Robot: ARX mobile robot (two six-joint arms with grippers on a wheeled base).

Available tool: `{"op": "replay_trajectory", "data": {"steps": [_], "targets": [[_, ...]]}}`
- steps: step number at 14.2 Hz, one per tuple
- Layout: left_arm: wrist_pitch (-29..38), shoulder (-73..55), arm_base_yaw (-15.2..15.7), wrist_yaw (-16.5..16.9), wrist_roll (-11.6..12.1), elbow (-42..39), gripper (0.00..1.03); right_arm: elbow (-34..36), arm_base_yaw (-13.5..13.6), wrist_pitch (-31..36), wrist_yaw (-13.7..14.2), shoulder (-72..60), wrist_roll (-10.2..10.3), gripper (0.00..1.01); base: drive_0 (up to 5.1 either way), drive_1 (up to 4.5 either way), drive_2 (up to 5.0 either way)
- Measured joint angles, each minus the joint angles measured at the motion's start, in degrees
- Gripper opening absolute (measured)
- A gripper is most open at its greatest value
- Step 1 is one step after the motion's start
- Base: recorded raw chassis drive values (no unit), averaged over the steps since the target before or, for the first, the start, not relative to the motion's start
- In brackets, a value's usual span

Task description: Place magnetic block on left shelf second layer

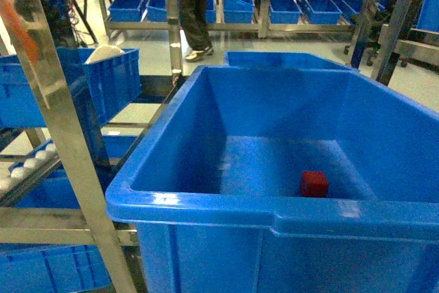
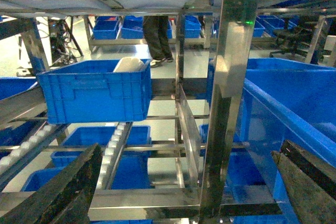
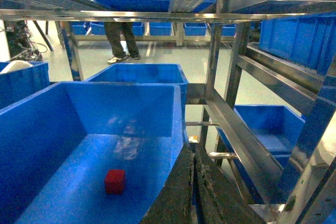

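The small red magnetic block (image 1: 314, 184) sits flat on the floor of the deep blue crate (image 1: 206, 207)

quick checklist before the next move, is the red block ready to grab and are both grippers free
1. Magnetic block located: ok, it sits on the floor of the large blue crate, near the front wall.
2. Block clear of clutter: ok, nothing else shows in the crate around it.
3. Right gripper ready to grasp: not ok, its fingers are together and empty; open it first.
4. Left gripper free: ok, fingers spread wide, nothing between them.
5. Left shelf path: cannot tell, a steel post stands right ahead of the left gripper.
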State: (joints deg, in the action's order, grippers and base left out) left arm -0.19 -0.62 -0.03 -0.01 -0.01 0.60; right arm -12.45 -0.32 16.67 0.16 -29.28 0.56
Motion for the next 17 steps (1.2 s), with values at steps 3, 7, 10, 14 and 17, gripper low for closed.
{"op": "replay_trajectory", "data": {"steps": [3,7,10,14,17], "targets": [[0.00,0.00,0.00,-0.02,0.00,0.00,0.98,6.82,0.00,-1.31,0.00,8.31,-0.24,0.02,0.0,0.00,0.0],[0.00,0.00,0.00,-0.02,0.02,0.00,0.98,8.85,0.00,-3.08,0.02,11.82,-0.24,0.02,0.0,0.00,0.0],[0.00,0.00,0.00,-0.02,0.02,0.00,0.98,9.75,0.00,-4.98,0.00,15.02,-0.22,0.02,0.0,0.00,0.0],[0.00,0.00,0.00,-0.02,0.02,0.00,0.98,11.69,0.00,-5.81,-0.04,18.25,-0.24,0.02,0.0,0.00,0.0],[-0.02,0.00,0.00,-0.02,0.00,0.00,0.98,11.65,0.00,-15.82,-0.22,28.96,-0.24,0.02,0.0,0.00,0.0]]}}
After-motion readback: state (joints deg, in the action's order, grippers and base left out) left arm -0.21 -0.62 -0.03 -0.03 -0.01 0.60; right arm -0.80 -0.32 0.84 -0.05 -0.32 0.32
